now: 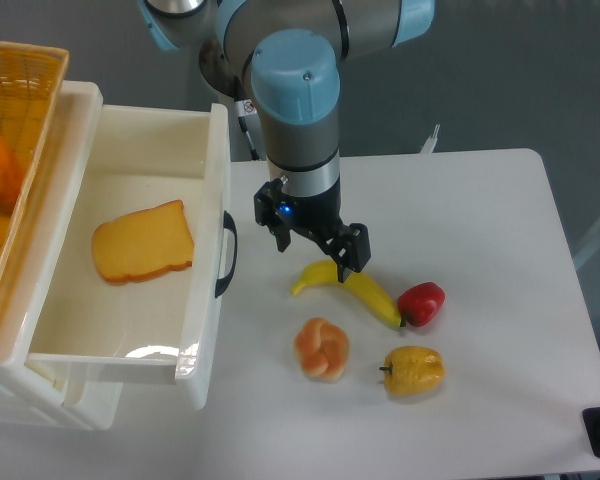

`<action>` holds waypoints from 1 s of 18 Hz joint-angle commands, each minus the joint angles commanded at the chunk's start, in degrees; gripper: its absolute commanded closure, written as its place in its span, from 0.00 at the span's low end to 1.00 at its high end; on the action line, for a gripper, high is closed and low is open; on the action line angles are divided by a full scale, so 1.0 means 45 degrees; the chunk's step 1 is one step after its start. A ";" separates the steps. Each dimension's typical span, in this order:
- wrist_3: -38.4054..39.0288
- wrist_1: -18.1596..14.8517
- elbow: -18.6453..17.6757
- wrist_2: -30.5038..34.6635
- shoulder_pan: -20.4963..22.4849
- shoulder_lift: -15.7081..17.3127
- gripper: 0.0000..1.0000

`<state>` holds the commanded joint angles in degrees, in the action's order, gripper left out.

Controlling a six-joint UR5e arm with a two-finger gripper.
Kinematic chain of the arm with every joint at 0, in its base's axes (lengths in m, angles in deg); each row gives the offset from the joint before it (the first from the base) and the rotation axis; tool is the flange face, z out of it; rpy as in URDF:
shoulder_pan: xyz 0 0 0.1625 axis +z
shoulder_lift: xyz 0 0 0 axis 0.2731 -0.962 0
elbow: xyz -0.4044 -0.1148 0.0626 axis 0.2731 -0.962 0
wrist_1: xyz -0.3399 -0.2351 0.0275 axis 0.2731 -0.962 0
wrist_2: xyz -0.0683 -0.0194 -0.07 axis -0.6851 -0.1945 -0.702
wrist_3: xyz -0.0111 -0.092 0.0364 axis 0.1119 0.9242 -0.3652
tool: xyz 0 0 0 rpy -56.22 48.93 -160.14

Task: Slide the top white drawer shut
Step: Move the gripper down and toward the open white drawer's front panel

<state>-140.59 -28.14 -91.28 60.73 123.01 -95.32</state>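
From the fixed camera I see the top white drawer (130, 250) pulled well out of its cabinet at the left of the table (500, 330). It is a glossy white tray with deep walls, and its front wall faces right with a black curved handle (226, 255) on it. Inside lies one slice of toast (143, 241), flat on the drawer floor, its right end up against the front wall. A yellow wicker basket (15, 170) sits on top of the cabinet at the far left, overlapping the drawer's rear part.

My gripper (316, 243) hangs just right of the handle, over bare tabletop, with a clear strip between it and the drawer front. Its two fingers stand apart with nothing between them; the fingertip (352, 262) on the right is well above the banana (348, 285).

Right of the drawer front I have open white table. The banana, a red pepper (422, 303), a yellow pepper (413, 370) and a bread roll (322, 348) cluster near the middle, all apart from the drawer. The table's right edge is well away.
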 joint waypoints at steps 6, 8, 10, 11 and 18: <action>0.0156 0.0099 -0.0194 0.0679 0.0333 -0.0138 0.00; 0.0777 0.0099 -0.0370 0.1385 0.0372 -0.0118 0.00; 0.1132 0.0119 -0.0371 0.1426 0.0547 -0.0118 0.00; 0.1133 0.0138 -0.0391 0.1426 0.0626 -0.0138 0.00; 0.1385 0.0138 -0.0800 0.1484 0.0665 -0.0274 0.00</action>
<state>-134.35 -27.52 -94.89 67.41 126.00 -96.55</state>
